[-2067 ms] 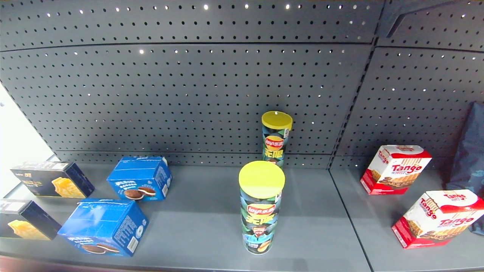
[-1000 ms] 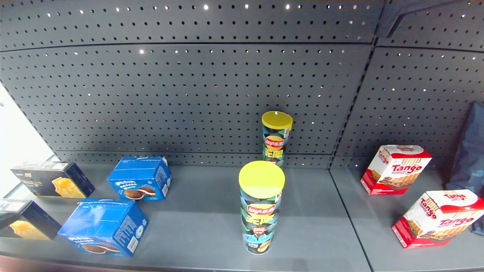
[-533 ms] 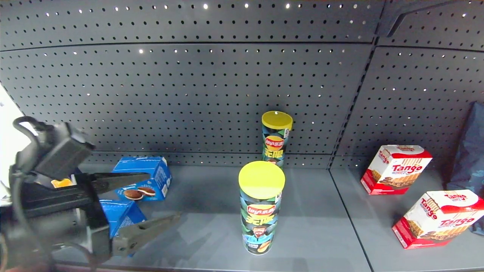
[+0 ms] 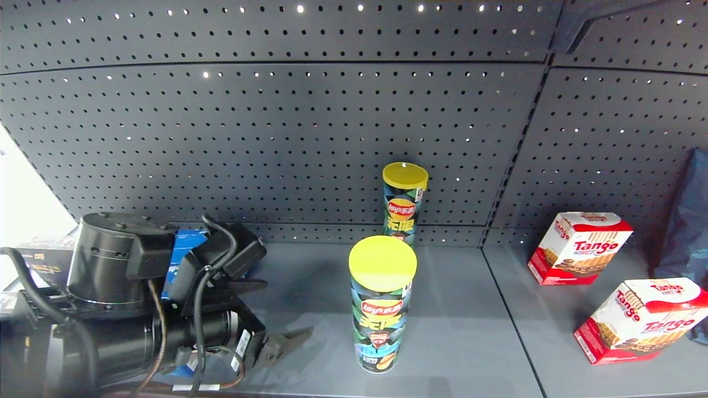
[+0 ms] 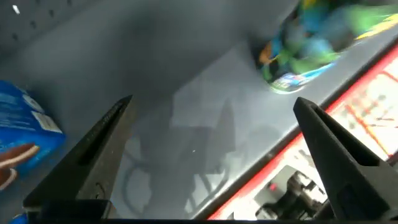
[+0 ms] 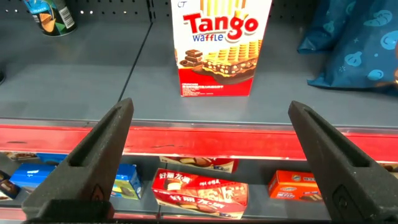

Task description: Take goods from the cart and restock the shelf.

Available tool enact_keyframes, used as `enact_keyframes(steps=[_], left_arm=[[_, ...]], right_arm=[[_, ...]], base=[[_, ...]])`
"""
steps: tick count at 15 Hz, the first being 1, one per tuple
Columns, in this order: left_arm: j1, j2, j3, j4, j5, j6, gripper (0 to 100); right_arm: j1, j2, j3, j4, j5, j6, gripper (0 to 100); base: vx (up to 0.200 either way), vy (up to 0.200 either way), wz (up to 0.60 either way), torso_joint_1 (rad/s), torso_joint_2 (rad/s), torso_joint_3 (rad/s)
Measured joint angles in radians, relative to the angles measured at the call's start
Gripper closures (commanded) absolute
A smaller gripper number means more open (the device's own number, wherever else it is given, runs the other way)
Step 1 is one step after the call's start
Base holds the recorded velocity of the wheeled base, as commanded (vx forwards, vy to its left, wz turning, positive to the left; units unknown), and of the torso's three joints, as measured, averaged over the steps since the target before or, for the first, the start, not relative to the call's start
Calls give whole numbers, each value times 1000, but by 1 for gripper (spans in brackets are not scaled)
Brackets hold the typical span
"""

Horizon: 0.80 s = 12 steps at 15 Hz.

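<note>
Half hiding a blue cookie box [image 4: 185,240], hovering the left gripper [image 4: 289,307] wide open, empty, just left of the near chip can [image 4: 381,309]. Left wrist: showing the near chip can [image 5: 298,56] outside the fingers [image 5: 93,162]. Right wrist: holding the right gripper [image 6: 210,104] agape, empty, before a wafer box [image 6: 217,46].

Dark grey metal shelf [image 4: 470,309] with a flat deck, backed by a perforated back panel [image 4: 276,138] of the same grey; small points of light shine through several of the holes, mostly near the top. A vertical seam [image 4: 519,149] divides the back panel into two bays, and a matching joint [image 4: 513,320] runs across the deck from back to front. A bright, washed-out opening [image 4: 25,204] lies at the left end. A red edge strip [image 6: 249,142] fronts the deck along its near side
</note>
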Motion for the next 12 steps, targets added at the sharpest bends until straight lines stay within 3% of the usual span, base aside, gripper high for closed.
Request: enact_keyframes(steps=[6, 9, 12], left_arm=[[-61, 75, -32, -32, 4, -3, 0], [-76, 116, -81, -31, 54, -6, 0], [-82, 147, -97, -31, 60, -6, 0]], right_arm=[[0, 0, 0, 0, 0, 0, 0], [0, 0, 0, 0, 0, 0, 0], [0, 0, 0, 0, 0, 0, 0]], base=[[0, 0, 0, 0, 0, 0], [0, 0, 0, 0, 0, 0], [0, 0, 0, 0, 0, 0]])
